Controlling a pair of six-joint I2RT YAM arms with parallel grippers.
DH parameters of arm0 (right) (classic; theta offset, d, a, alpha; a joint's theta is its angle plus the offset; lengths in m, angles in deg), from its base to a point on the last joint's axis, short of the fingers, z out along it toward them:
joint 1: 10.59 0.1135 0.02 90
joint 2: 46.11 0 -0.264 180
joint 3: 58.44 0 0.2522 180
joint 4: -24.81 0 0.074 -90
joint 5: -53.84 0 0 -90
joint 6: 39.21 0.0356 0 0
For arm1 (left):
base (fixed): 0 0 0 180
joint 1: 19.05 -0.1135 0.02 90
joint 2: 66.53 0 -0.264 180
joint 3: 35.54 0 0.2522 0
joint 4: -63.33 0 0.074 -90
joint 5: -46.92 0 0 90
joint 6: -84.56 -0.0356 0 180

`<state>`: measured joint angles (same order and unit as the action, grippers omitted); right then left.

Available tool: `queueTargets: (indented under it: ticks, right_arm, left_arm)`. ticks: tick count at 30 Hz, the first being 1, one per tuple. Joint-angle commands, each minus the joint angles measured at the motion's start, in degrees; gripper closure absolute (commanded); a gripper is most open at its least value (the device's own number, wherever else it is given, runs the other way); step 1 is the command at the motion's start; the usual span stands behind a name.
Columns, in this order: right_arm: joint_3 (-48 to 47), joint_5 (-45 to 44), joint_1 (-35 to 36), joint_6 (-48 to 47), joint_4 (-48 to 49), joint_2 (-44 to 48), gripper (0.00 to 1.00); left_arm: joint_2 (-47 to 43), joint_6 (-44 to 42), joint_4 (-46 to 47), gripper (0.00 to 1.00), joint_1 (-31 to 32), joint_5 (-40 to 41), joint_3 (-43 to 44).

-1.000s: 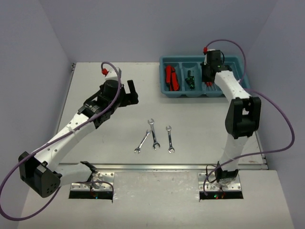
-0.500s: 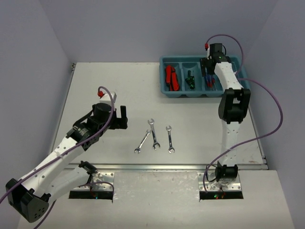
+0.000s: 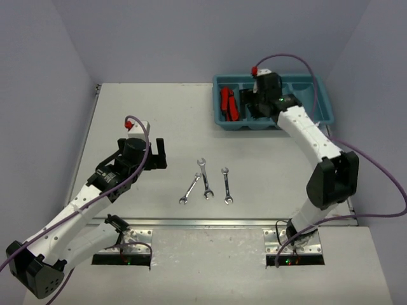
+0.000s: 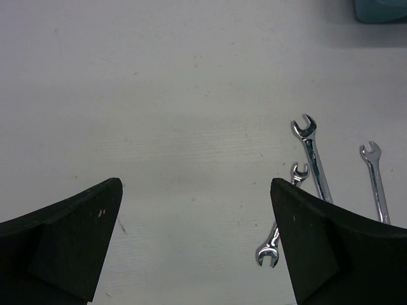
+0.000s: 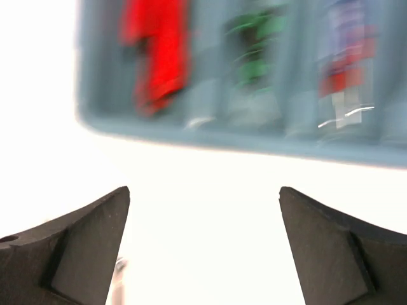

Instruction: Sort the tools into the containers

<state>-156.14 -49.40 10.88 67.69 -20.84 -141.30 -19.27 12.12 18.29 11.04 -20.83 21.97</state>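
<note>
Three wrenches [image 3: 205,178] lie close together on the tabletop [image 3: 140,108], between the arms. They look stiff, light, flat and slick, so pinch one across mid-shank. The left pincer [image 4: 194,206] is spread and empty beside them. The right pincer [image 5: 203,213] is spread and empty at the tray [image 3: 324,108]. Separate compartments hold red knives [image 3: 227,103], green screwdrivers [image 5: 253,47] and blurred blue screwdrivers [image 5: 343,51]; the fourth looks bare.

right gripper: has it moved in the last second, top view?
Yes. The right gripper has shifted left along the tray, from above the third compartment from the left to above the second. It now hangs open and empty.
</note>
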Motion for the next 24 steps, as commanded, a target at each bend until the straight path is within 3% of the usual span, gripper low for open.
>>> queueTargets:
  ticks: [1, 3, 6, 13, 24]
  right_arm:
    - [9.20, -3.92, 10.64, 12.79, -1.38, -0.19, 0.01]
    - [9.85, -5.78, 15.59, 14.84, -4.41, -1.65, 0.01]
    - [12.73, -1.45, 18.14, 17.26, -5.86, -2.41, 0.07]
    - [18.28, 6.29, 19.33, 19.58, -4.45, -4.23, 0.43]
    - [19.23, 3.60, 22.74, 22.58, -6.24, -14.13, 0.55]
  left_arm:
    - [0.13, 1.01, 1.29, 0.00, 0.15, 2.13, 1.36]
    - [0.20, 1.08, 1.22, 0.00, 0.15, 1.92, 1.43]
    - [-0.21, 1.08, 1.26, 0.00, 0.15, 1.61, 1.28]
    - [-1.50, 0.90, 1.82, 0.00, 0.06, 0.26, 0.92]
    - [-3.08, 0.80, 2.10, 0.00, 0.15, -0.75, 0.62]
